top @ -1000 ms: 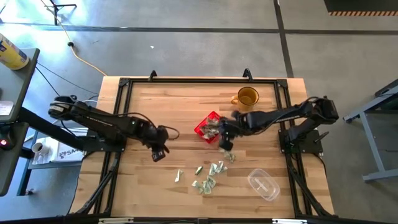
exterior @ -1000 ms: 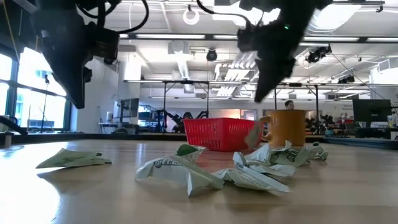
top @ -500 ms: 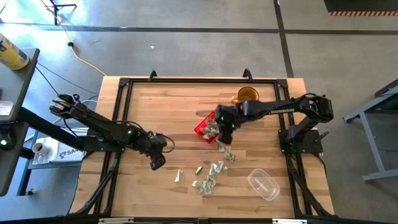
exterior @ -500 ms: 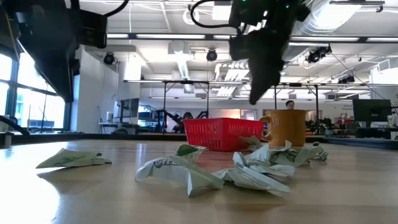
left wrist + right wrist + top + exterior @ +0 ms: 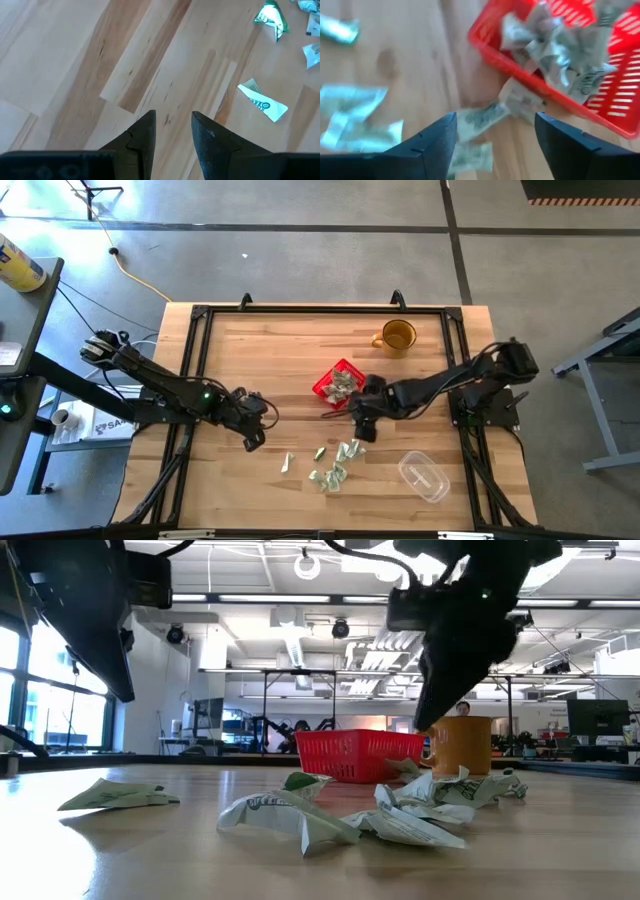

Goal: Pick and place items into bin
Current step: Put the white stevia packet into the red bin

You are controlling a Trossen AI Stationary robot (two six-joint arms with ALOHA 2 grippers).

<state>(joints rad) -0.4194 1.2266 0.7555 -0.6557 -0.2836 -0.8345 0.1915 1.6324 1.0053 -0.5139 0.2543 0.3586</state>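
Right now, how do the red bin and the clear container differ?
The red bin is opaque bright red with slotted walls; the clear container is see-through.
The bin holds several wrapped pieces; no pieces show in the container.
The bin sits mid-table beside the right hand, which is open above loose pieces; the container lies near the table's front right corner, apart from both hands.
Both rest on the wooden table.

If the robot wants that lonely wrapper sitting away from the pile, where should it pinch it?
Probably across its narrow middle, coming straight down from above. The lone wrapper lies flat on the table with bare wood all round, so nothing blocks the fingers. The left gripper is nearest, its fingers slightly apart with nothing between them.
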